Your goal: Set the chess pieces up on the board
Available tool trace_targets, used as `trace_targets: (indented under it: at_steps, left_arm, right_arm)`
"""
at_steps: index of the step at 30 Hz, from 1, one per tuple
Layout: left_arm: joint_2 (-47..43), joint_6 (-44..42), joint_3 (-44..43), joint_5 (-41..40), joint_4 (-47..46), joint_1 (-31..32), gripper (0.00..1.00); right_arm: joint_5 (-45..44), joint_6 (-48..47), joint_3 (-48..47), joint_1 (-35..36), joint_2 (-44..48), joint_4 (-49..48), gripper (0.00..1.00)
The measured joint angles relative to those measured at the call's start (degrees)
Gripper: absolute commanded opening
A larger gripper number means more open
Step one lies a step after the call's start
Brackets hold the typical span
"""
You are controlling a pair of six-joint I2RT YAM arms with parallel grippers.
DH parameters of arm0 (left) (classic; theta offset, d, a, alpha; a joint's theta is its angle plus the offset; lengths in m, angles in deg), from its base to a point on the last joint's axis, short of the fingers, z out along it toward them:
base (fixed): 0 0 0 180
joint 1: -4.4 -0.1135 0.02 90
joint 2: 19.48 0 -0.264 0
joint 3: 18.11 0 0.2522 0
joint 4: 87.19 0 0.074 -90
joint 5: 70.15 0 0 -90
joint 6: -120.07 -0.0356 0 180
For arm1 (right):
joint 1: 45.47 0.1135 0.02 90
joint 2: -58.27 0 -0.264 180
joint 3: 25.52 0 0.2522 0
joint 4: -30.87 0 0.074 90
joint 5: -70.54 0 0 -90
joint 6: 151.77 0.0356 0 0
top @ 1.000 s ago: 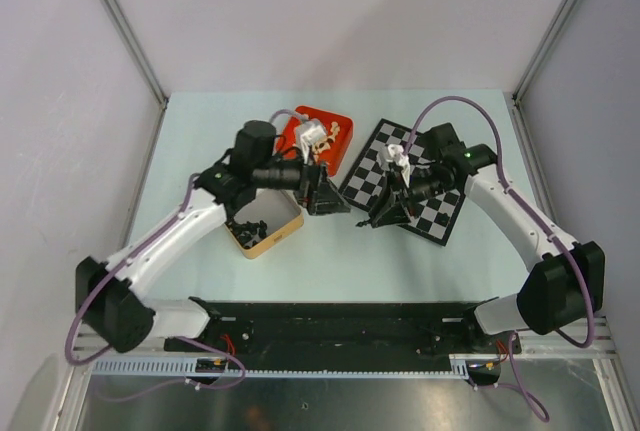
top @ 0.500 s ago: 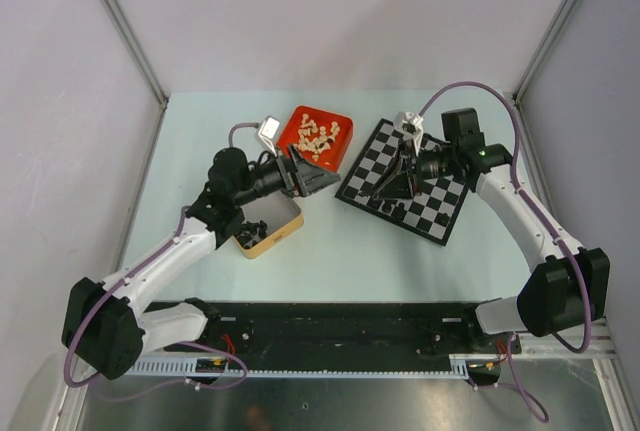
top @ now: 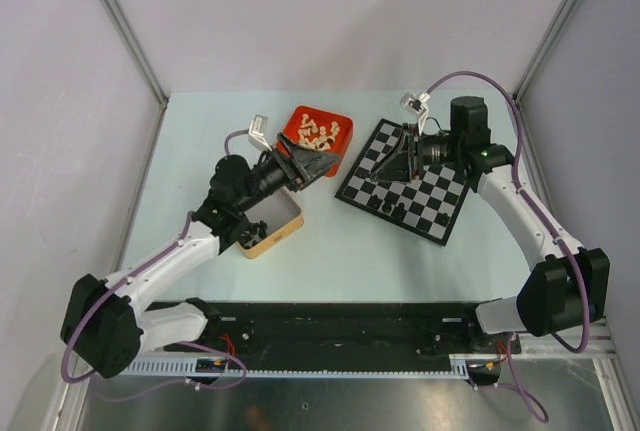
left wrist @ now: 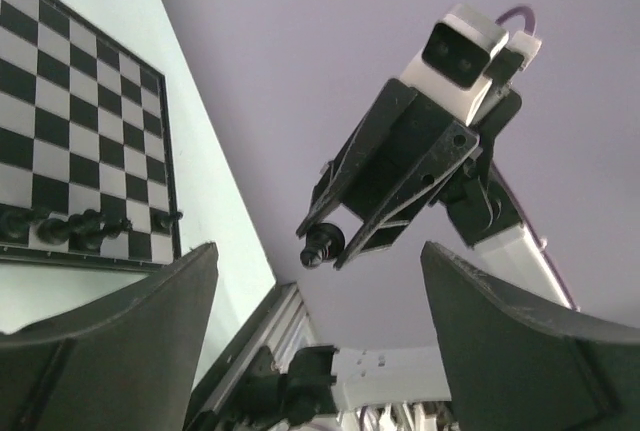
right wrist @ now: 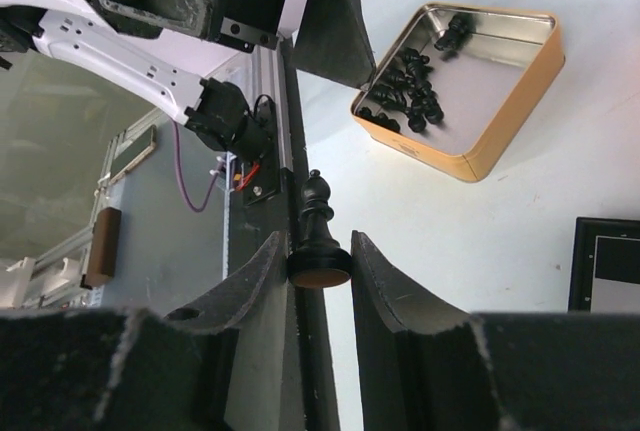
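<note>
The board (top: 425, 194) of black and silver checks lies right of centre; it also shows in the left wrist view (left wrist: 70, 111). A few black chess pieces (left wrist: 60, 228) stand in a row on its near-left edge (top: 390, 208). My right gripper (top: 398, 159) hovers over the board's left part, shut on the base of a black bishop (right wrist: 319, 229), which also shows in the left wrist view (left wrist: 322, 244). My left gripper (top: 312, 163) is open and empty, raised at the red tray's (top: 338, 151) near edge and pointing towards the right gripper. Cream pieces (top: 318, 134) lie in the tray.
A gold tin (top: 272, 238) holding several black pieces (right wrist: 415, 91) sits near the left arm, left of the board. The black base rail (top: 330, 326) runs along the table's near edge. Grey walls close in the back and sides.
Both grippers have moved a little higher and farther back. The left one has risen and pulled back towards the red tray. The right one has lifted over the board.
</note>
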Motion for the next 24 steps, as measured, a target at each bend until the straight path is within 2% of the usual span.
trace_targets:
  at_steps: [8,10,16,24]
  left_arm:
    - [2.9,4.8,0.0,-6.0,-1.2,3.2,0.73]
    - [4.0,5.3,0.0,-6.6,-1.2,3.9,0.73]
    - [7.0,6.1,-1.4,-7.7,-0.9,6.1,0.6]
    - [8.0,6.6,-2.8,-7.7,-1.4,7.1,0.51]
  right_arm:
    - [-0.5,7.6,0.4,0.1,0.0,-5.5,0.13]
    - [-0.8,8.9,0.9,0.2,0.0,-6.8,0.13]
    - [-1.6,11.7,2.0,1.0,0.0,-9.0,0.13]
    - [-2.7,13.4,2.6,1.1,0.0,-10.5,0.13]
